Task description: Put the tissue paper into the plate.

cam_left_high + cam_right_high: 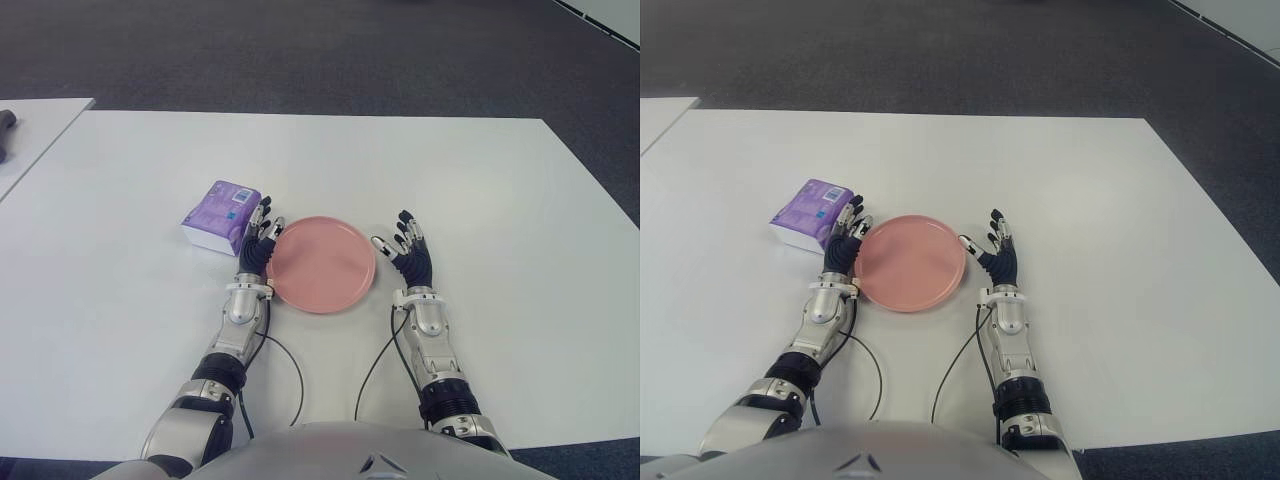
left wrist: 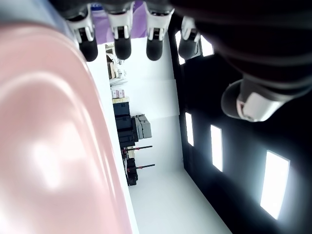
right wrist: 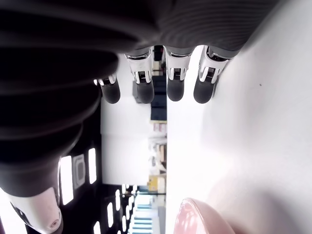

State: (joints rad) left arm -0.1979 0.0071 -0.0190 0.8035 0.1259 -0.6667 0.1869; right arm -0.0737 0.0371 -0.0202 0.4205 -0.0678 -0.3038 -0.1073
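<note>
While the plate (image 1: 321, 263) sits bare, the tissue paper (image 1: 221, 216) lies on the tabletop (image 1: 500, 200) untouched.

Nothing is done yet: the purple pack lies just beyond the plate's left rim, toward the tabletop's left edge, and must still be grasped and carried over. The left hand (image 1: 258, 245) shows between pack and plate, fingers extended, holding nothing; the right hand (image 1: 408, 255) shows just off the plate's right rim, likewise spread and empty. Whether the left fingertips touch the pack is unclear.
</note>
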